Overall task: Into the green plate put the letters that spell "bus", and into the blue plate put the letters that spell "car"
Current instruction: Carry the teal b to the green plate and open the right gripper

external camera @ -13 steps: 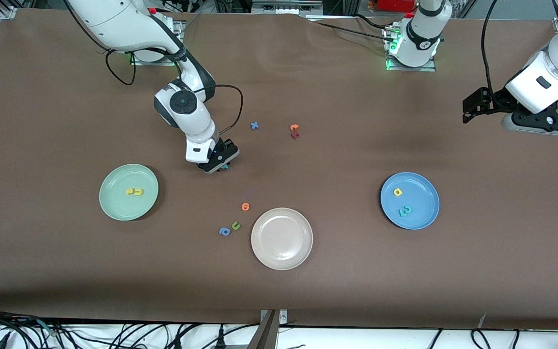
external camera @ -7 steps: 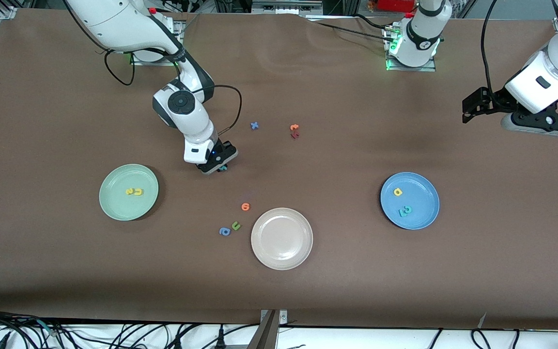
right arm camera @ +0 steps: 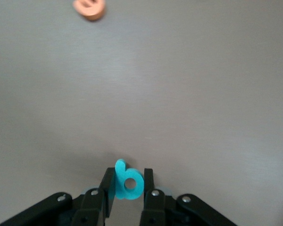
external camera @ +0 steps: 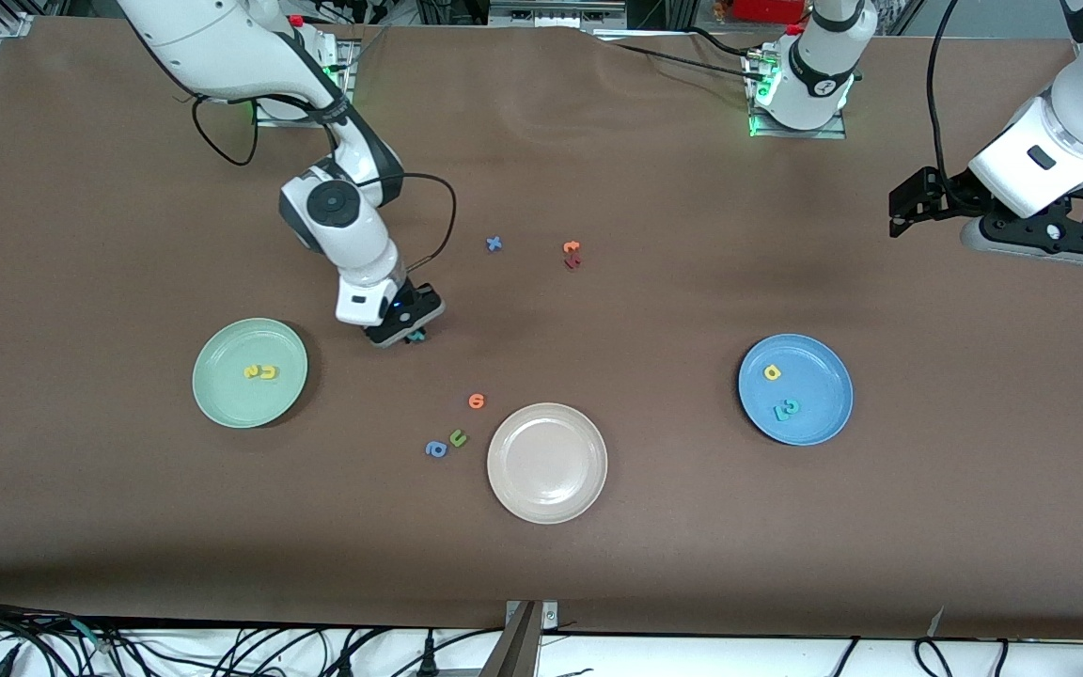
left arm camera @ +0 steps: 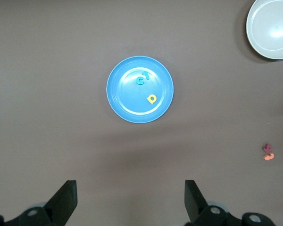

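Right fingers (right arm camera: 104, 188): we see them pinching the teal "b" (right arm camera: 128, 181) from both sides; the letter stands upright between them.
Right gripper (external camera: 410, 335): we find it over bare brown surface (external camera: 654, 564), between the green plate (external camera: 222, 400) and the scattered letters in the middle.
Left fingers (left arm camera: 66, 200): we see them spread wide with nothing between them.
Left gripper (left arm camera: 129, 202): it hangs high over the left arm's end of the surface, and the left arm waits there.
Green plate: we see the yellow "u" (external camera: 268, 372) and the yellow "s" (external camera: 252, 372) lying in it, touching or nearly so, near its middle.
Blue plate (external camera: 828, 414): it sits toward the left arm's end; we see the yellow "a" (external camera: 772, 372) in it, and nearer to the front camera the teal "c" (external camera: 791, 406) and teal "r" (external camera: 780, 412) side by side.
Beige plate (external camera: 547, 494): it lies between the two coloured plates and nearer to the front camera than either.
Orange round letter (external camera: 476, 401): it lies on the surface near the beige plate, farther from the front camera.
Olive-green "u" (external camera: 458, 437) and darker blue letter (external camera: 435, 449): we see them close together, beside the beige plate toward the right arm's end.
Blue "x" (external camera: 494, 244): it lies alone, farther from the front camera than the right gripper's spot.
Orange letter (external camera: 572, 247) and dark red letter (external camera: 572, 262): they touch, near the blue "x", toward the left arm's end.
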Available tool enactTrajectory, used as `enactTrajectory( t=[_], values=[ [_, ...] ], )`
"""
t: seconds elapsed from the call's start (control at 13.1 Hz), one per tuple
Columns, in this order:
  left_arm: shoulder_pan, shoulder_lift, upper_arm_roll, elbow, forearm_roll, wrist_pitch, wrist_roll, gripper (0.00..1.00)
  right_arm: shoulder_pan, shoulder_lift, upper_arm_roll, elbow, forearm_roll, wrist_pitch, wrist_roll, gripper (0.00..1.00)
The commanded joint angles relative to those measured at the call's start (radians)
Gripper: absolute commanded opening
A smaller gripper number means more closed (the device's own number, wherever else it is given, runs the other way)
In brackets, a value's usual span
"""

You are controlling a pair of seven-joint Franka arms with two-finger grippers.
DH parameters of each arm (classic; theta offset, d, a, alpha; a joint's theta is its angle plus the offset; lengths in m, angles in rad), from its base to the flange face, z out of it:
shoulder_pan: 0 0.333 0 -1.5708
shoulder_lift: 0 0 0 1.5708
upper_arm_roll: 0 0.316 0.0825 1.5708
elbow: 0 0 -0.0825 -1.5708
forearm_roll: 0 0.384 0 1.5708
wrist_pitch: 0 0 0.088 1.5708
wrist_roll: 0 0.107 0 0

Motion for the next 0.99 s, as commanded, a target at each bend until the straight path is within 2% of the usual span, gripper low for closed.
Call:
enactTrajectory(
  t=[0.0, 0.23, 0.69, 0.84, 0.92],
  values=[
    [0.0, 0.001, -0.007, 0.026, 0.024, -0.018, -0.002, 1.0, -0.027, -0.061, -0.067, -0.013, -0.015, -0.05, -0.116, 0.01],
    [-0.001, 0.001, -0.009, 0.03, 0.024, -0.018, 0.0, 1.0, -0.034, -0.081, -0.197, -0.026, -0.013, -0.056, -0.276, 0.01],
    [0.0, 0.001, -0.023, 0.03, 0.024, -0.02, -0.002, 1.0, -0.053, -0.091, -0.343, -0.039, -0.013, -0.08, -0.471, 0.01],
    [0.0, 0.001, -0.023, 0.03, 0.024, -0.02, 0.0, 1.0, -0.056, -0.086, -0.355, -0.039, -0.009, -0.078, -0.49, 0.12],
    [0.0, 0.001, -0.023, 0.03, 0.024, -0.02, 0.0, 1.0, -0.056, -0.085, -0.355, -0.039, -0.007, -0.078, -0.49, 0.35]
  ],
)
